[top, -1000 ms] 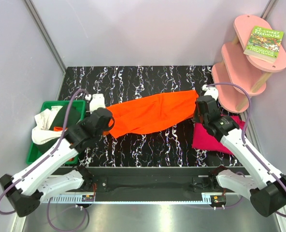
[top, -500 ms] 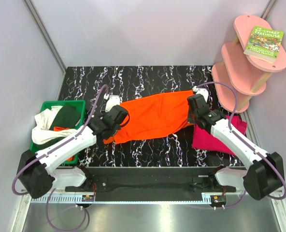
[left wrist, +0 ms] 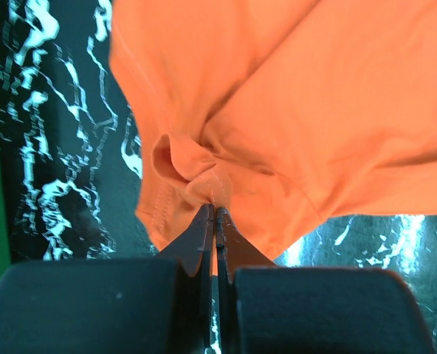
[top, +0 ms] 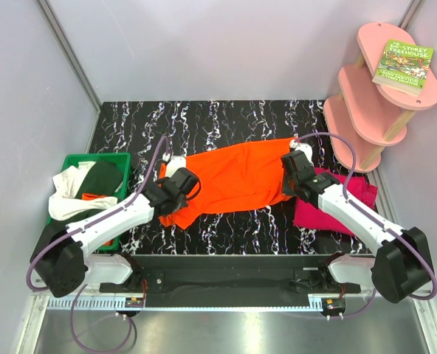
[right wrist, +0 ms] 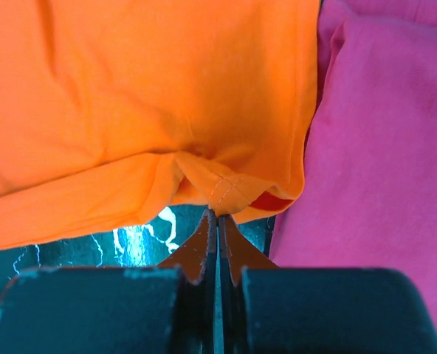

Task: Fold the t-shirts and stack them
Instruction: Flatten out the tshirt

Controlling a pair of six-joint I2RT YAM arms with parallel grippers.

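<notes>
The wrist views show the left hand (left wrist: 214, 209) and right hand (right wrist: 218, 214) pinching the orange t-shirt (left wrist: 314, 96).

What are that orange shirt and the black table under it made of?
Orange shirt: soft matte knit cloth, probably cotton; it wrinkles and shows a stitched hem. Table: hard, smooth, black with white veins; looks like marble, possibly printed laminate.

Part of magenta t-shirt (top: 311, 215) under right arm (top: 359, 217), orange t-shirt (left wrist: 314, 110) cropped in wrist views
</notes>
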